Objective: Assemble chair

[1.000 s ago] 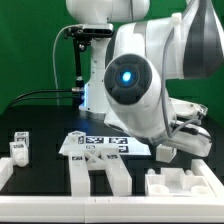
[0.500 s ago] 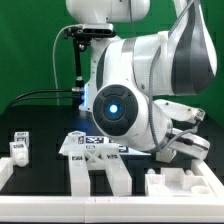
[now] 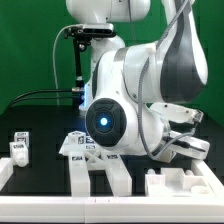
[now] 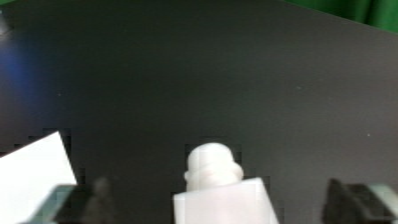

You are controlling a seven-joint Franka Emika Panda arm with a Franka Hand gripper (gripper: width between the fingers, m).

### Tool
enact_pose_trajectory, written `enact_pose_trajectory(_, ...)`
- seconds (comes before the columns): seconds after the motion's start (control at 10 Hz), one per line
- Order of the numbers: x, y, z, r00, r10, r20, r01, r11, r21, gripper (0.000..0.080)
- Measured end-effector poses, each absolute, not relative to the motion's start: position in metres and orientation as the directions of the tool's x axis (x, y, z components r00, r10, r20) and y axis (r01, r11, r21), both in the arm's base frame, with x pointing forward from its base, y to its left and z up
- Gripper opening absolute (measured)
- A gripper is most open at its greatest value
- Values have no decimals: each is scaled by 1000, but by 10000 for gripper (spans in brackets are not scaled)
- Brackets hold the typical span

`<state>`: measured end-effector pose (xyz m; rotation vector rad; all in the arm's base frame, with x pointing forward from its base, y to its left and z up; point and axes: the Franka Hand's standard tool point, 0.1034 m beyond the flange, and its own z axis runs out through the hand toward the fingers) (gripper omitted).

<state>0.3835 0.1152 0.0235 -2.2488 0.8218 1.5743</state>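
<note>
Where the black table [image 3: 45, 168] reaches its left edge, item one: a small white chair piece [image 3: 20, 148], tagged, sitting close by that edge.

Item two, toward the middle of the table: the marker board [image 3: 72, 146], flat, several tags showing, its right part hidden by the arm [image 3: 135, 95].

Item three, just in front of the board and near the front edge: a forked chair piece [image 3: 100, 176], white, with two prongs pointing toward the front edge.

Item four, over the right half of the table: the gripper [image 3: 186, 150], held low, just beyond item five.

Item five, in the front-right corner: a notched slab [image 3: 182, 186], white and chunky.

Wrist view, item six: a peg-topped chair piece [image 4: 217, 185], white, sitting between the dark fingers [image 4: 82, 200]. The fingers are set wide apart, with a dark gap on each side of the piece and neither finger touching it.

Item seven: a flat white corner [image 4: 36, 168] beside one finger. Which item it belongs to cannot be told.
</note>
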Motion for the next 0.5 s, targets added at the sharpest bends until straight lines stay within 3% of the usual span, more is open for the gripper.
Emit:
enact_pose_trajectory(0.3, 384, 115, 24, 246, -292, -924, -592, -800, 95, 72)
enact_pose_trajectory(0.4, 384, 115, 24, 246, -292, -924, -592, -800, 95, 72)
enact_pose_trajectory(0.5, 385, 114, 25, 251, -295, -922, -589, -803, 97, 23)
